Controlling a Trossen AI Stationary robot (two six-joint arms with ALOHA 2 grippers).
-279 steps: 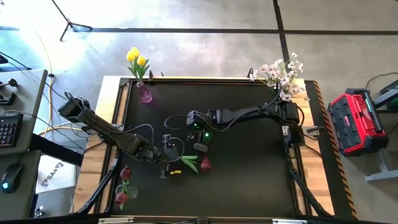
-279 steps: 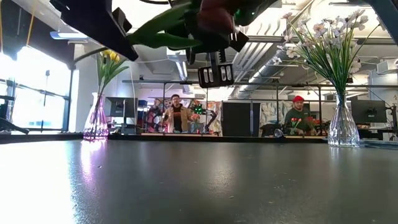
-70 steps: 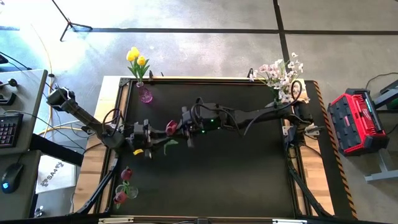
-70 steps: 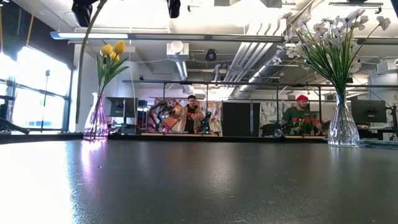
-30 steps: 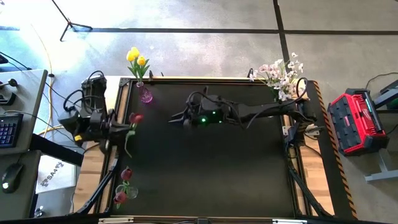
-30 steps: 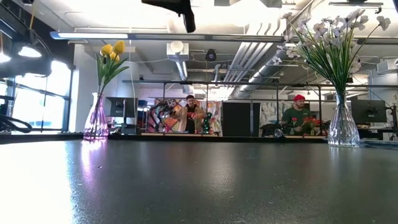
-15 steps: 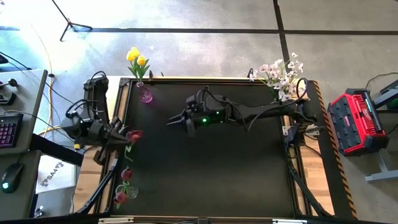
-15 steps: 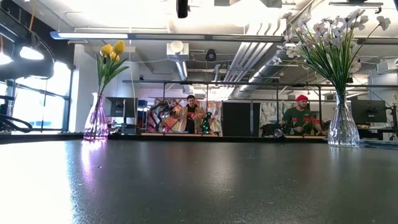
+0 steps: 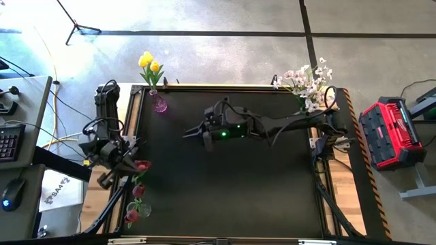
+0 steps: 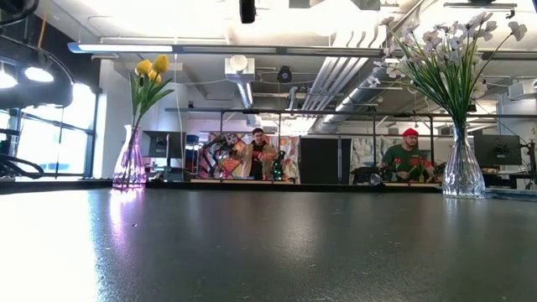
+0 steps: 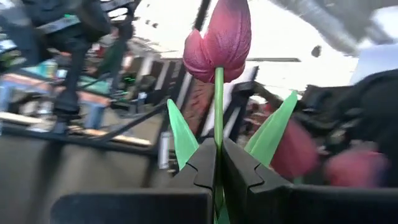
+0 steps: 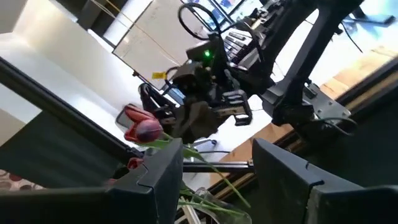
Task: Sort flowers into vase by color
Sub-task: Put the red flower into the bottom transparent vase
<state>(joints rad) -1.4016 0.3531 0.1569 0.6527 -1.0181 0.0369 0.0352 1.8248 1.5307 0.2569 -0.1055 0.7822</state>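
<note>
Left gripper (image 11: pixel 217 163) is clamped on a dark red tulip (image 11: pixel 219 38) by the stem, hovering at the table's (image 9: pixel 272 197) left edge, seemingly just above the vase with two red tulips (image 9: pixel 134 204). Right gripper (image 9: pixel 193 133) hangs mid-table, fingers apart, holding nothing.

1. The left hand (image 9: pixel 131 163) hung over the tabletop's (image 9: pixel 259 184) left edge, clamped on a tulip (image 9: pixel 142 165).
2. Two more tulips (image 9: pixel 135 203) stood at the near-left corner.
3. The right hand (image 9: pixel 193 133) hovered, parted and empty, above the tabletop's middle.
</note>
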